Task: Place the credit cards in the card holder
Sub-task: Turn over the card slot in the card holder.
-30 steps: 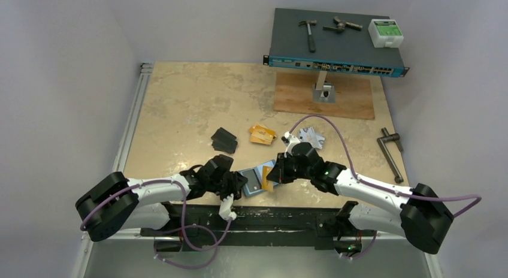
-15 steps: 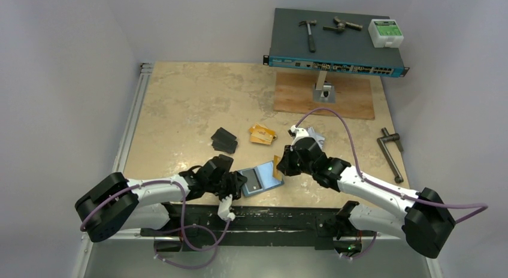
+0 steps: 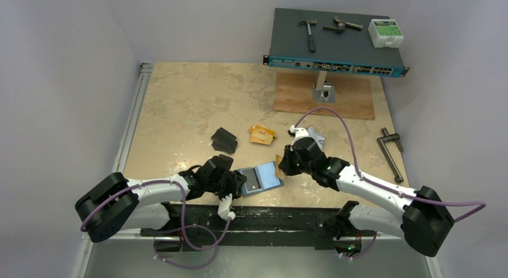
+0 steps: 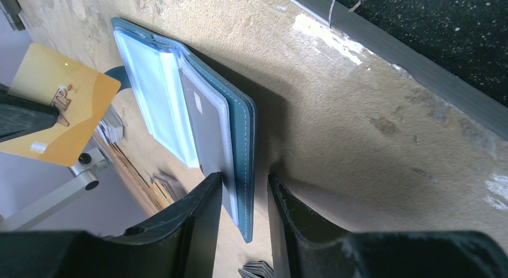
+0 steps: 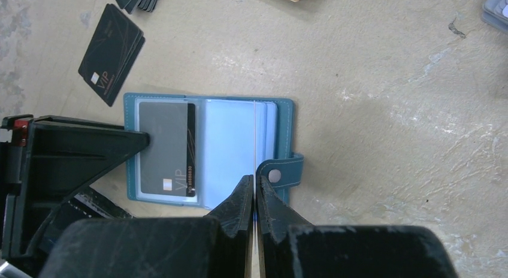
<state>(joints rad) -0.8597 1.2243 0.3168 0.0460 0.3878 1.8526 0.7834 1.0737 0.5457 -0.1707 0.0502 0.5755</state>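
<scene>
The card holder (image 3: 262, 178) lies open on the table (image 3: 180, 104) near its front edge. The left end effector (image 4: 242, 182) loosely straddles the holder's left cover without clamping it. The right end effector (image 5: 254, 188) is clenched on a gold card (image 4: 57, 104), just over the holder's right side.

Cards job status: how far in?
Done: one black card sits in a pocket of the open card holder. In hand: right gripper is shut on a gold card above the holder; left gripper straddles its edge, jaws apart. Remaining: seat that card, then the black stack, orange stack and silver stack on the table.
</scene>
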